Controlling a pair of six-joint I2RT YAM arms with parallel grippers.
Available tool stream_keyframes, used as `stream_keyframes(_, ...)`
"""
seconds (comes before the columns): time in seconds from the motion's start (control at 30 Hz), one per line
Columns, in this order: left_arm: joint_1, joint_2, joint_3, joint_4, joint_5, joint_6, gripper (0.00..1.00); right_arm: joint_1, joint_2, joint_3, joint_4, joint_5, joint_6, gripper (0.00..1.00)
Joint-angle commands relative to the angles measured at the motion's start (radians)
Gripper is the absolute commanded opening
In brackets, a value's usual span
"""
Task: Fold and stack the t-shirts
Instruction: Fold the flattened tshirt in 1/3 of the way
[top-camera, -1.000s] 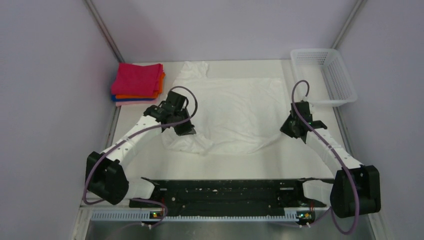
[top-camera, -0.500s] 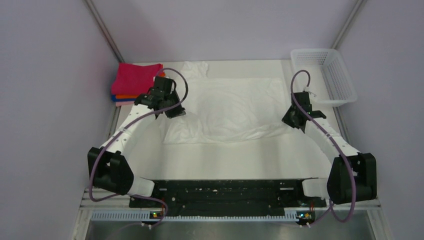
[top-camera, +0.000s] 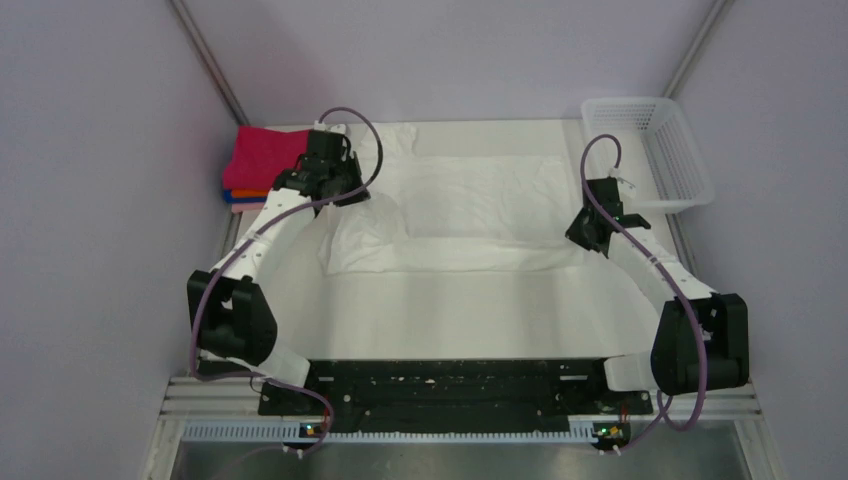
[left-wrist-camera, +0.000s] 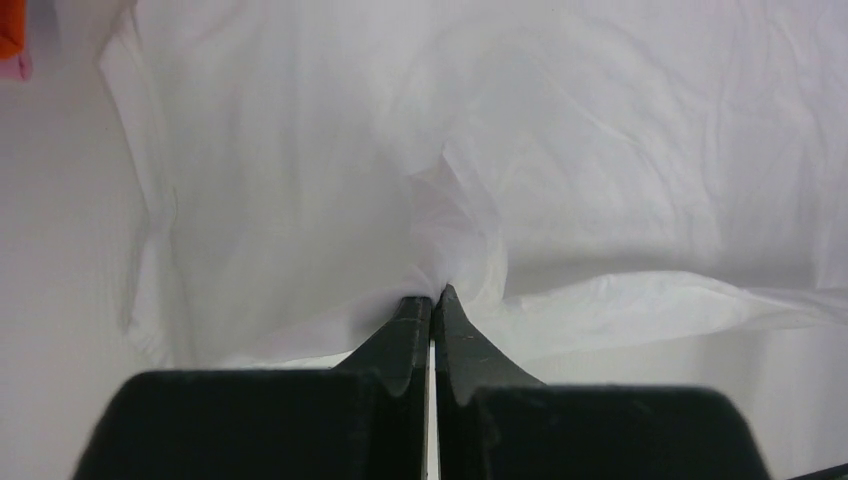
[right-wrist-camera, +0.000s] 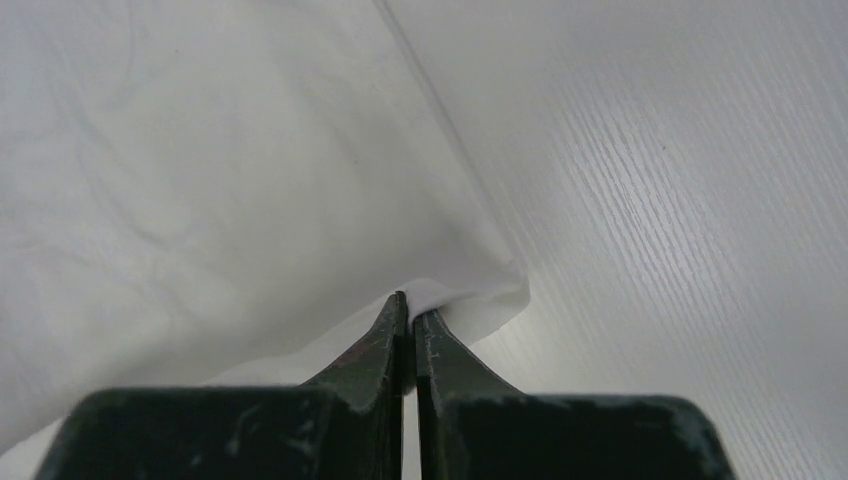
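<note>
**Both pairs of fingers pinched on the white shirt**

At the far left corner of the worktop (top-camera: 450, 310) sits the stack of folded shirts (top-camera: 258, 160), magenta on top, with orange, blue and pink edges showing below. Just right of it, my left fingers (left-wrist-camera: 420, 315) are pressed together on a bunched peak of the white t-shirt (top-camera: 470, 205), at its left side. The shirt lies wrinkled across the far middle of the worktop. Its near edge runs fairly straight from one arm to the other, and a sleeve pokes out at the far left. My right fingers (right-wrist-camera: 397, 322) are clamped on the shirt's near right corner, thin cloth caught between the tips. Beyond them, at the far right, stands the white mesh basket (top-camera: 668, 203), apart from the shirt.
</note>
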Motion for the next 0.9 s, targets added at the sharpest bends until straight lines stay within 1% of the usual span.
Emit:
stream_keyframes(0.0,0.019,0.080,0.092,0.064,0.006,0.096,0.00,-0.011,0.022,0.051,0.032,0.032,-0.013,0.00)
stream_keyframes(0.3,0.048,0.263,0.213,0.073,0.024,0.172,0.00,-0.014,0.123,0.075,0.094,0.057,-0.020,0.00)
stream_keyframes(0.37,0.053,0.316,0.252,0.064,0.026,0.179,0.04,-0.013,0.159,0.088,0.109,0.060,-0.020,0.00)
stream_keyframes(0.43,0.059,0.367,0.282,0.077,0.042,0.187,0.12,-0.014,0.194,0.106,0.119,0.070,-0.015,0.04)
stream_keyframes(0.47,0.063,0.391,0.295,0.088,0.055,0.191,0.16,-0.015,0.209,0.118,0.121,0.074,-0.014,0.09)
stream_keyframes(0.5,0.067,0.414,0.309,0.099,0.067,0.197,0.21,-0.015,0.227,0.130,0.121,0.081,-0.014,0.16)
stream_keyframes(0.57,0.076,0.462,0.353,0.104,0.064,0.204,0.29,-0.017,0.250,0.156,0.118,0.100,-0.016,0.31)
stream_keyframes(0.6,0.081,0.484,0.378,0.105,0.053,0.205,0.37,-0.016,0.256,0.170,0.113,0.111,-0.014,0.39)
stream_keyframes(0.63,0.087,0.506,0.415,0.098,0.027,0.197,0.47,-0.017,0.258,0.182,0.105,0.124,-0.013,0.48)
stream_keyframes(0.67,0.093,0.530,0.463,0.066,-0.007,0.188,0.63,-0.017,0.254,0.193,0.098,0.134,-0.011,0.56)
stream_keyframes(0.7,0.097,0.548,0.517,0.028,-0.026,0.183,0.90,-0.017,0.246,0.198,0.093,0.139,-0.010,0.63)
stream_keyframes(0.73,0.100,0.559,0.562,-0.007,-0.046,0.177,0.99,-0.016,0.235,0.200,0.090,0.140,-0.010,0.71)
stream_keyframes(0.77,0.102,0.562,0.593,-0.050,-0.051,0.163,0.99,-0.017,0.222,0.200,0.089,0.136,-0.012,0.80)
stream_keyframes(0.8,0.102,0.555,0.609,-0.068,-0.028,0.161,0.99,-0.015,0.207,0.195,0.089,0.123,-0.023,0.85)
stream_keyframes(0.83,0.102,0.535,0.599,-0.071,0.005,0.154,0.99,-0.013,0.190,0.184,0.093,0.100,-0.034,0.95)
stream_keyframes(0.87,0.102,0.511,0.570,-0.060,0.044,0.140,0.99,-0.007,0.175,0.173,0.093,0.087,-0.040,0.98)
